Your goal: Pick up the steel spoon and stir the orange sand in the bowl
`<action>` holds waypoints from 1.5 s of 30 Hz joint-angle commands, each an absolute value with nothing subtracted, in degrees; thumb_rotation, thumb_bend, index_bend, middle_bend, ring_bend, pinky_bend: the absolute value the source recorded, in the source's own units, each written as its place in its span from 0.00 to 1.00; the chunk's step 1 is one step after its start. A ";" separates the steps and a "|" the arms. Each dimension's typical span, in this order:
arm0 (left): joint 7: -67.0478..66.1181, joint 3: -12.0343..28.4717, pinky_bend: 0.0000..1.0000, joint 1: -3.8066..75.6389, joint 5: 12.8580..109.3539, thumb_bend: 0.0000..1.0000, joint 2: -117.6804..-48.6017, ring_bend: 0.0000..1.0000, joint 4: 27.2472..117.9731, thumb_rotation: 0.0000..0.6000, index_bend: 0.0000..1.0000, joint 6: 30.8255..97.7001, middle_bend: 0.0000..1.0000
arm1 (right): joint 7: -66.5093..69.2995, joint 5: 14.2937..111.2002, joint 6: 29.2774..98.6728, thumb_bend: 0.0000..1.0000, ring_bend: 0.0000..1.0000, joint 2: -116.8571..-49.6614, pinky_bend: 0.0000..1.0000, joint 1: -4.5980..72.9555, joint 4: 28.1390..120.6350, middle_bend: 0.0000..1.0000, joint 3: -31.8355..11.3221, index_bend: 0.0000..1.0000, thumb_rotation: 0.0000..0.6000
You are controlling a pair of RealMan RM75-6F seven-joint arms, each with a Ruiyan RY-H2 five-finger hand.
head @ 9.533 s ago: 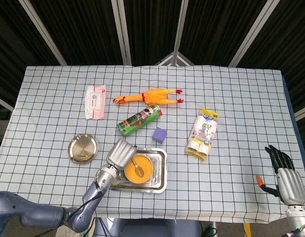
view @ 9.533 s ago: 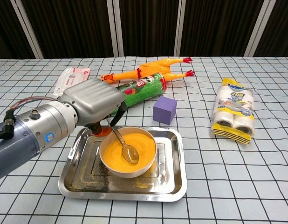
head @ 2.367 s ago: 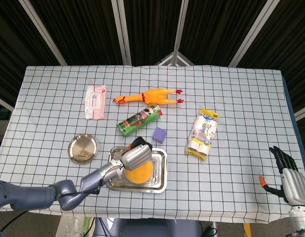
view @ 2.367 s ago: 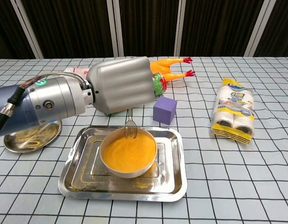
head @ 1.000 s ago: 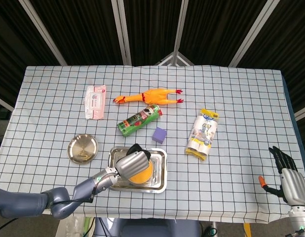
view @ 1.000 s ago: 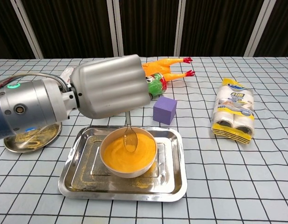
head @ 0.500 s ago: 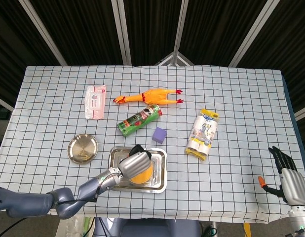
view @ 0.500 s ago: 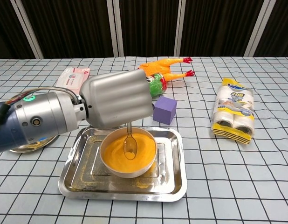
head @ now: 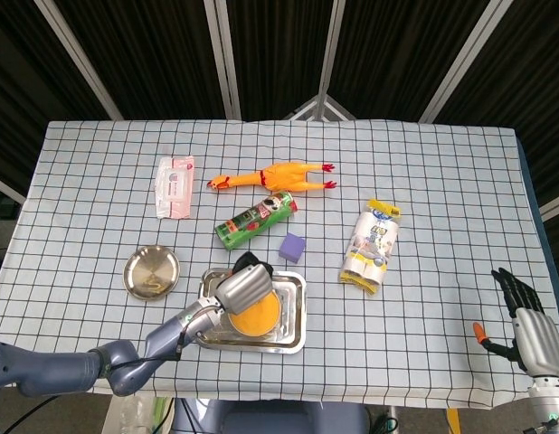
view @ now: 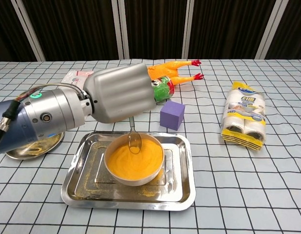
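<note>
A beige bowl full of orange sand stands in a steel tray. My left hand hovers above the bowl's far rim and holds the steel spoon nearly upright, its tip dipped in the sand at the back of the bowl. From the head view the left hand covers the bowl's far left part and hides the spoon. My right hand rests off the table's right front corner, fingers spread, holding nothing.
A small steel plate dusted with sand lies left of the tray. Behind the tray are a purple cube, a green can, a rubber chicken and a wipes pack. A paper-roll pack lies right.
The left hand has swung the spoon from the bowl's middle toward its far rim; the hand shifted slightly back and right. The right hand stayed still.
</note>
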State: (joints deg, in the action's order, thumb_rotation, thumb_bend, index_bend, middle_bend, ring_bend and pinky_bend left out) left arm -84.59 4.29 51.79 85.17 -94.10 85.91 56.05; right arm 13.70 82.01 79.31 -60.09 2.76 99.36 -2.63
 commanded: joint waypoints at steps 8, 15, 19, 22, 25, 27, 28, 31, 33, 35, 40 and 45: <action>-77.93 3.07 1.00 51.97 89.12 0.72 -91.67 1.00 87.85 1.00 0.82 57.03 1.00 | 13.53 82.05 79.41 0.40 0.00 -60.11 0.00 2.72 99.44 0.00 -2.61 0.00 1.00; -76.06 2.61 1.00 51.90 90.07 0.72 -91.47 1.00 88.76 1.00 0.82 56.84 1.00 | 13.52 81.96 79.37 0.40 0.00 -60.09 0.00 2.71 99.48 0.00 -2.60 0.00 1.00; -76.34 2.45 1.00 51.86 89.96 0.72 -92.07 1.00 88.47 1.00 0.82 56.28 1.00 | 13.55 81.91 79.30 0.40 0.00 -60.07 0.00 2.74 99.53 0.00 -2.62 0.00 1.00; -77.13 2.52 1.00 51.76 89.31 0.72 -92.82 1.00 88.19 1.00 0.82 55.75 1.00 | 13.65 81.83 79.15 0.40 0.00 -60.00 0.00 2.76 99.61 0.00 -2.59 0.00 1.00; -78.27 2.70 1.00 51.64 88.49 0.72 -93.67 1.00 87.84 1.00 0.82 55.37 1.00 | 13.75 81.66 78.95 0.40 0.00 -59.93 0.00 2.79 99.71 0.00 -2.59 0.00 1.00; -79.40 3.00 1.00 51.47 87.54 0.72 -94.41 1.00 87.51 1.00 0.82 55.22 1.00 | 13.87 81.56 78.77 0.40 0.00 -59.83 0.00 2.83 99.84 0.00 -2.56 0.00 1.00; -79.86 3.16 1.00 51.39 86.99 0.72 -94.75 1.00 87.41 1.00 0.82 55.13 1.00 | 13.90 81.54 78.73 0.40 0.00 -59.80 0.00 2.83 99.87 0.00 -2.56 0.00 1.00; -81.38 3.51 1.00 51.30 85.67 0.72 -95.44 1.00 86.96 1.00 0.83 54.86 1.00 | 13.95 81.51 78.68 0.40 0.00 -59.75 0.00 2.86 99.94 0.00 -2.57 0.00 1.00; -82.31 3.68 1.00 51.22 84.94 0.72 -95.60 1.00 86.87 1.00 0.83 54.82 1.00 | 14.00 81.50 78.63 0.40 0.00 -59.74 0.00 2.87 99.91 0.00 -2.57 0.00 1.00; -82.96 3.82 1.00 51.16 84.49 0.72 -95.50 1.00 86.85 1.00 0.83 54.95 1.00 | 14.09 81.49 78.57 0.40 0.00 -59.74 0.00 2.90 99.92 0.00 -2.57 0.00 1.00; -84.55 4.37 1.00 50.94 82.87 0.72 -94.88 1.00 86.83 1.00 0.83 55.38 1.00 | 14.21 81.51 78.43 0.40 0.00 -59.65 0.00 2.94 100.09 0.00 -2.53 0.00 1.00; -85.35 4.74 1.00 50.82 81.64 0.72 -94.56 1.00 86.58 1.00 0.83 55.94 1.00 | 14.14 81.48 78.36 0.41 0.00 -59.60 0.00 2.94 100.16 0.00 -2.49 0.00 1.00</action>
State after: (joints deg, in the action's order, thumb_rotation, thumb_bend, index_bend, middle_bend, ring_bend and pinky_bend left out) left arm -85.28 4.69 50.85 81.70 -94.62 86.63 55.87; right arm 14.15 81.48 78.36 -59.60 2.94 100.16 -2.49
